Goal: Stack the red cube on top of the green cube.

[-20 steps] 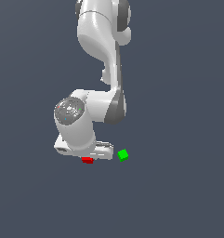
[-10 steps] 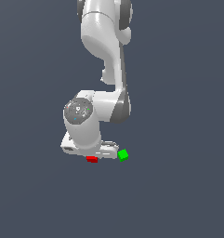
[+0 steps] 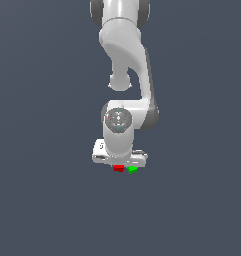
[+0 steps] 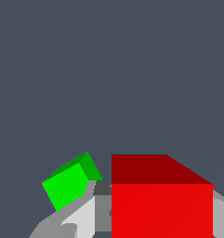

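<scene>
Item: small bright-red cube (image 4: 161, 209), clamped between the fingers of the white robot gripper (image 3: 120, 161).
Item: small bright-green cube (image 4: 69, 181), just beside the red one on the plain dark-grey floor (image 3: 42, 200); no edges in view.
Risk, judged: a finger clips the green cube while passing, knocking it askew.

surface: plain dark grey-blue floor (image 3: 47, 200) | on it: green cube (image 3: 133, 170), 1 item
</scene>
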Tool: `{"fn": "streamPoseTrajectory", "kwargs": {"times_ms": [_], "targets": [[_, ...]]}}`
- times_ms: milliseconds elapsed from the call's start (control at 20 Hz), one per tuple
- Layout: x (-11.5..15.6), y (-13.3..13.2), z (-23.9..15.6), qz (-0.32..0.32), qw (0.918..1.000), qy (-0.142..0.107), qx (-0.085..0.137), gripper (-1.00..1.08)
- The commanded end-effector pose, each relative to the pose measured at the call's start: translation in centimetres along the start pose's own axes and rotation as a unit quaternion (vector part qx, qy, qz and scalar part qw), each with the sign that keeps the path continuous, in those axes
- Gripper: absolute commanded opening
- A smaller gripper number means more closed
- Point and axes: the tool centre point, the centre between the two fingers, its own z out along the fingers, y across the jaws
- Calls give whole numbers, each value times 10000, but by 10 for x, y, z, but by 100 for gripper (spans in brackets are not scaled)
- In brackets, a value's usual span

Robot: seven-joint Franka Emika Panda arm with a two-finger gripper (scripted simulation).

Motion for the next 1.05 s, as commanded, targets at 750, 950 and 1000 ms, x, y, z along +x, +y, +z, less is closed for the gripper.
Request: {"fn": "streamPoseTrajectory", "kwargs": {"times_ms": [750, 950, 1000], "targets": [[-22, -58, 24, -1, 10000, 2, 1, 100], [-22, -58, 24, -1, 10000, 2, 1, 100], [-22, -58, 24, -1, 10000, 2, 1, 100]]}}
